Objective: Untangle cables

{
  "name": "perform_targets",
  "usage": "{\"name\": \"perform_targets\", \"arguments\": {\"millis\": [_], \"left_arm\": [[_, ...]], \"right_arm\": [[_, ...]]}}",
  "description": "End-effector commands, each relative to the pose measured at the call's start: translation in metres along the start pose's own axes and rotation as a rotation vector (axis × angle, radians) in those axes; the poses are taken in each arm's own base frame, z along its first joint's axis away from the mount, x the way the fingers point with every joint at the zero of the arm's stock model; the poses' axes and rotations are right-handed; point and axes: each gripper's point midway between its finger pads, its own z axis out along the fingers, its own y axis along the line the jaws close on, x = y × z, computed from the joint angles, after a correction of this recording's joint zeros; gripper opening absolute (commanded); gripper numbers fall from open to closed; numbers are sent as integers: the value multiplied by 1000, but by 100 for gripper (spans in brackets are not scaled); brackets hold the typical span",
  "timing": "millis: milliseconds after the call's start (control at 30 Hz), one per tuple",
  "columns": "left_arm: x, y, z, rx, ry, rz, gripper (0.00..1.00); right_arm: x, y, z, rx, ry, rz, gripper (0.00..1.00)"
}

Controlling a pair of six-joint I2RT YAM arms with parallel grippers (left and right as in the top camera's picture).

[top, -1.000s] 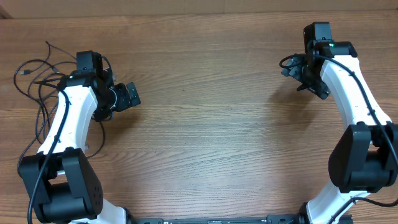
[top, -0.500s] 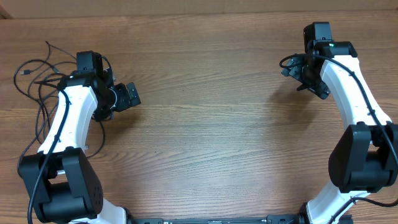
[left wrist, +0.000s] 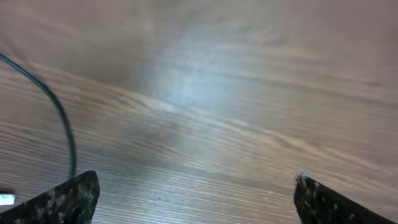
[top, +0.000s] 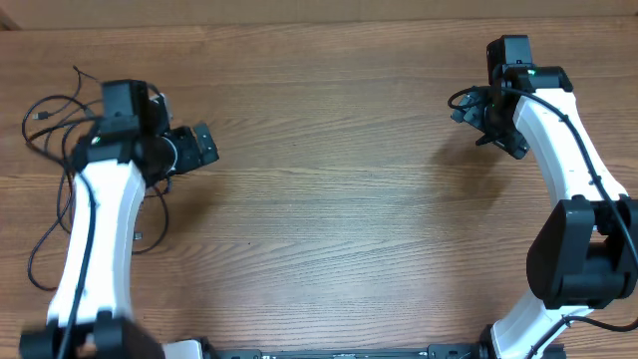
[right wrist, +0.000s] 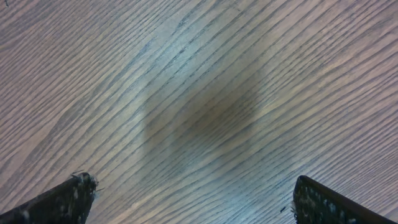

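The cables [top: 38,117] are thin black cords lying in tangled loops at the table's far left, partly hidden under my left arm. My left gripper [top: 204,148] is just right of that tangle, open and holding nothing. In the left wrist view its gripper [left wrist: 196,199] is open over bare wood, and one cable [left wrist: 62,124] curves down beside the left fingertip [left wrist: 74,196] without lying between the fingers. My right gripper [top: 483,128] hovers at the far right, away from the cables. The right wrist view shows this gripper [right wrist: 196,199] open over bare wood.
The wooden table [top: 329,199] runs between the two arms. Thicker black wires follow each white arm [top: 568,160] down to its base at the front edge.
My left arm has risen and looks blurred with motion, carrying its gripper straight up. The right arm has not moved.
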Motion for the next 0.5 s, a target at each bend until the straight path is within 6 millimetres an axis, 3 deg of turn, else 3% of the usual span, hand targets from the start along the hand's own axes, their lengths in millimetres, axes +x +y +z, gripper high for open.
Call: {"name": "perform_targets", "arguments": {"millis": [0,267,467], "left_arm": [[-8,-13,-40,38,-117,19,99],[-11,-27,-115,96,-327,57,99],[-9,-29,-127,105,-360,63,99]], "right_arm": [[-2,-2,-4,1,-17,0,100],[-2,-2,-4,1,-17,0,100],[-2,-2,-4,1,-17,0,100]]}}
